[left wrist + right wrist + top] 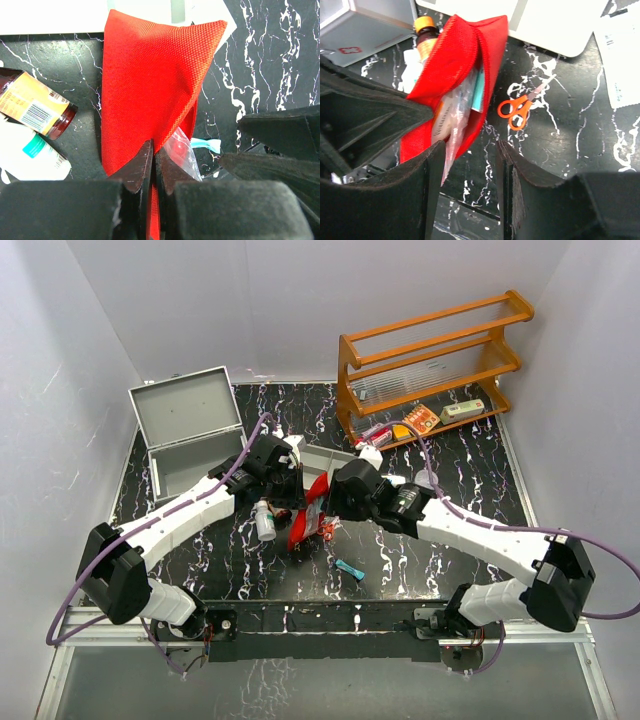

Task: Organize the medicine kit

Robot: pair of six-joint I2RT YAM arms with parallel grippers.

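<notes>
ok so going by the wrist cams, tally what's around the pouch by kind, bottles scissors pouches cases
bottles: 2, a brown bottle and a white bottle
scissors: 1
red pouch: 1
medicine kit: 1
total: 5

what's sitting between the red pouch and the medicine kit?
Two bottles: an amber bottle and a white bottle, beside the red pouch, short of the medicine kit. Right wrist view shows it.
</notes>
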